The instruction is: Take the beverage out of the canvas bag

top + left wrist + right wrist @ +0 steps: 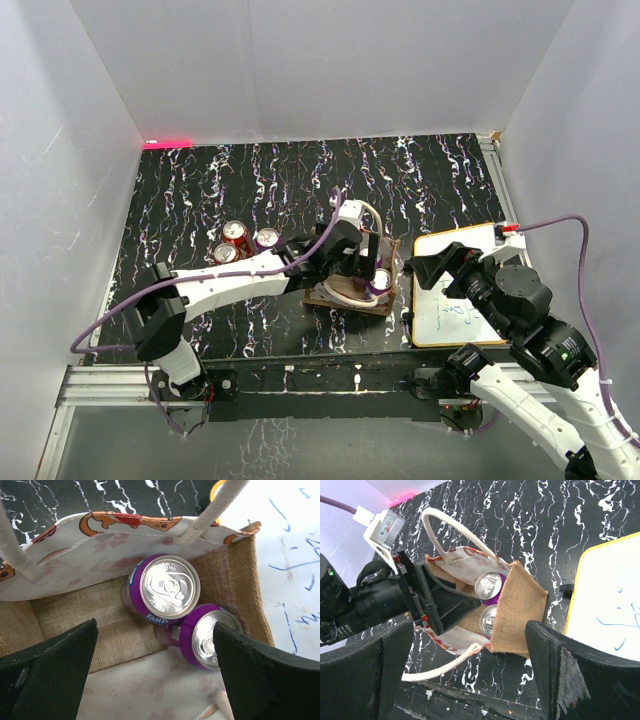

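The canvas bag (345, 292) stands open on the black marbled table, tan burlap with cream rope handles; it also shows in the left wrist view (65, 615) and the right wrist view (520, 607). Two purple Fanta cans stand inside it at its right end: one (169, 587) further in, one (205, 639) nearer the corner. Both show in the right wrist view (489, 585) (488, 620). My left gripper (365, 262) hangs open over the bag's mouth (155, 675), empty, its right finger (250, 675) beside the nearer can. My right gripper (470, 675) is open and empty, just right of the bag.
Two red cans (238, 240) and a purple one stand on the table left of the bag. A white yellow-rimmed board (460, 295) with blue scribbles lies right of the bag, under my right arm. White walls close in the table on three sides.
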Controlling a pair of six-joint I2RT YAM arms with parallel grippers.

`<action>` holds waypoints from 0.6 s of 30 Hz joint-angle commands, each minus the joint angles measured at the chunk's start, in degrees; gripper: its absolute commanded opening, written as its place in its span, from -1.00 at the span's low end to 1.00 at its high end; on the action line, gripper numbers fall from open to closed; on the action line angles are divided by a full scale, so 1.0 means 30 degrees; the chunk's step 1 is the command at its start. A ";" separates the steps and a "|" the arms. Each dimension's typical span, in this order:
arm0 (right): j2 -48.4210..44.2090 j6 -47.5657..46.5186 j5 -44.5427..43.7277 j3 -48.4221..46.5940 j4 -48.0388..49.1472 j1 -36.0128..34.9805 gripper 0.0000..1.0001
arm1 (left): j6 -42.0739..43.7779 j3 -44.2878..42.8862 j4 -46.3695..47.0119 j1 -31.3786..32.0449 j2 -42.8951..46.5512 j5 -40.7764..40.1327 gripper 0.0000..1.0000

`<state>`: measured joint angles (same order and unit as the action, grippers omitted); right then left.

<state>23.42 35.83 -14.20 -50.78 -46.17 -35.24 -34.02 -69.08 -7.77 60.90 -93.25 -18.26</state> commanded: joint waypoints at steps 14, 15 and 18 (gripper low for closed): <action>-0.0258 -0.0373 -0.0207 -0.0233 0.0215 0.0001 0.96 | -0.3101 -0.6200 -0.5035 0.1020 -0.4802 -0.5048 0.94; -0.0275 -0.0351 -0.0170 -0.0213 0.0215 0.0015 0.96 | -0.3191 -0.6353 -0.5090 0.1026 -0.5079 -0.5159 0.94; -0.0385 -0.0300 -0.0165 -0.0181 0.0215 -0.0024 0.97 | -0.3435 -0.7387 -0.6145 0.1018 -0.6369 -0.5418 0.94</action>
<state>23.11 35.03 -14.72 -50.76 -46.59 -35.24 -42.54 -86.87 -21.21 63.61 -109.27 -31.24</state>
